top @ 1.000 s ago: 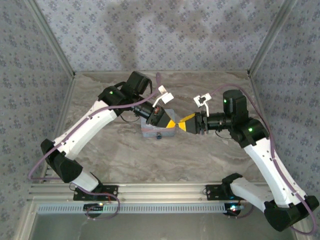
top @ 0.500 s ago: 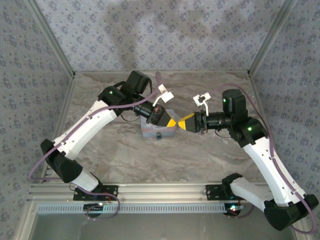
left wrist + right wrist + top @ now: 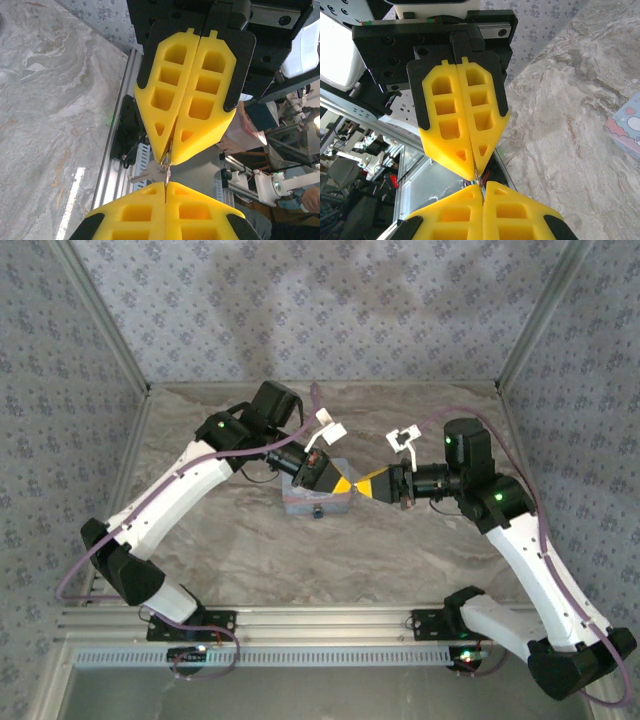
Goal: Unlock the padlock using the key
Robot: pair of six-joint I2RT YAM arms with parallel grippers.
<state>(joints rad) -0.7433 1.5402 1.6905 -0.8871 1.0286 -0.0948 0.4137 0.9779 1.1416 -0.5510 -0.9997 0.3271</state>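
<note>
Right gripper (image 3: pixel 168 152), pinched shut, had crept in to meet the closed left gripper (image 3: pixel 165 187) tip-to-tip over the thin silvery metal key (image 3: pixel 165 171) (a handover, probably; holder unclear)

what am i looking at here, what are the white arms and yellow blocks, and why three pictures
These are two robot arms bolted at the near edge of a marbled table. The wide picture comes from a fixed camera above and behind them. The other two come from a camera on each wrist: its own yellow fingers at the bottom, the other arm's hand facing it. The left hand and the right hand meet tip to tip over a pale blue cartoon tin with a small dark padlock at its near edge. Both hands are shut, and both seem to pinch a thin silvery key between their tips.
</note>
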